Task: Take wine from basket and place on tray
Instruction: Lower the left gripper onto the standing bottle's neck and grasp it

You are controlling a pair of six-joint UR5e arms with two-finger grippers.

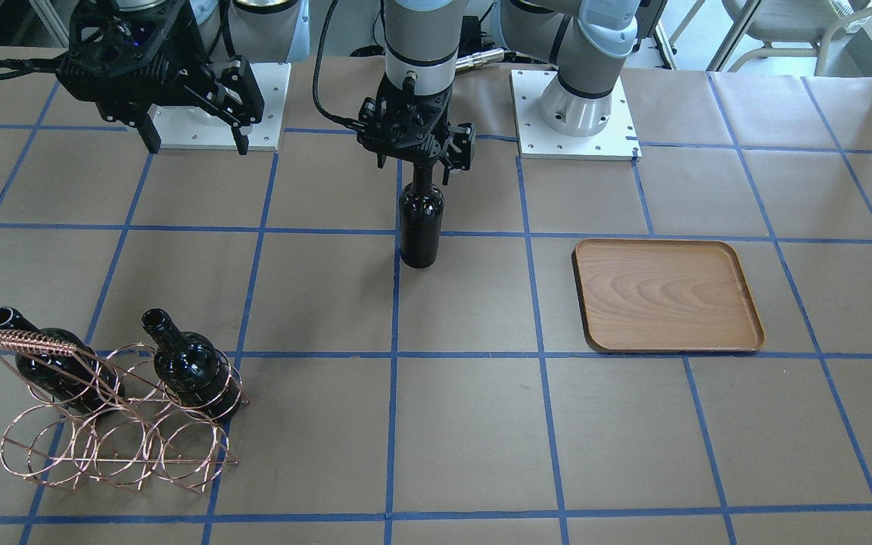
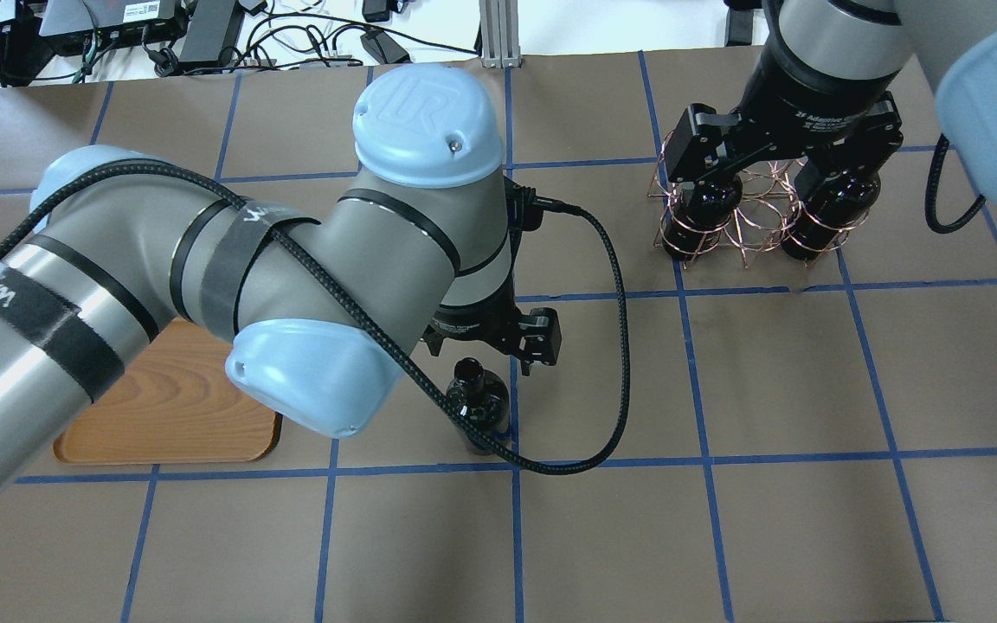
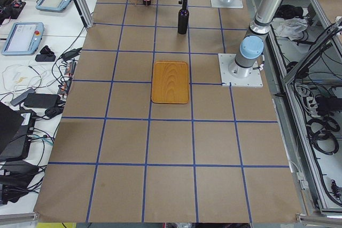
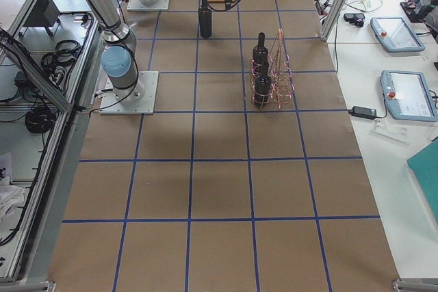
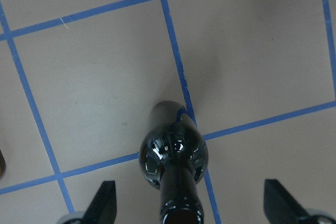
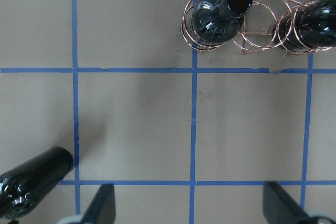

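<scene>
One dark wine bottle (image 1: pixel 421 227) stands upright on the table's middle, away from the basket and the tray; it also shows in the overhead view (image 2: pixel 477 402). My left gripper (image 1: pixel 421 170) is open, its fingers either side of the bottle's neck (image 5: pixel 178 203) without touching it. Two more bottles (image 1: pixel 50 356) (image 1: pixel 190 371) sit in the copper wire basket (image 1: pixel 118 439). My right gripper (image 1: pixel 197 144) is open and empty, held high above the table between the basket (image 2: pixel 745 212) and the robot's edge. The wooden tray (image 1: pixel 663 295) lies bare.
Brown paper with blue tape lines covers the table. The two arm base plates (image 1: pixel 580 113) (image 1: pixel 209 113) sit at the robot's edge. The left arm's black cable (image 2: pixel 611 346) hangs in a loop beside the standing bottle.
</scene>
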